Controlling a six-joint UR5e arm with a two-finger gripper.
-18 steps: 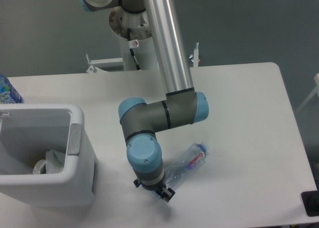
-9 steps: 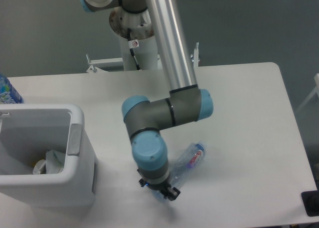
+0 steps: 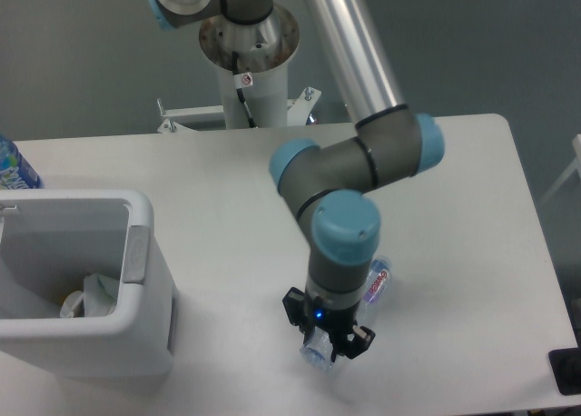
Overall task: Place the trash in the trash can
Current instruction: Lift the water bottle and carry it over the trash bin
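Nearby, blue-labelled bottle (image 3: 13,166) behind trash can (image 3: 136,325).

The clear bottle (image 3: 376,282) bears red lettering; the bin (image 3: 136,330) is white-grey with a grey handle (image 3: 136,254); the table (image 3: 472,198) is white.

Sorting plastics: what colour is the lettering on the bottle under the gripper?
Red, on the bottle, in the fixed camera view.
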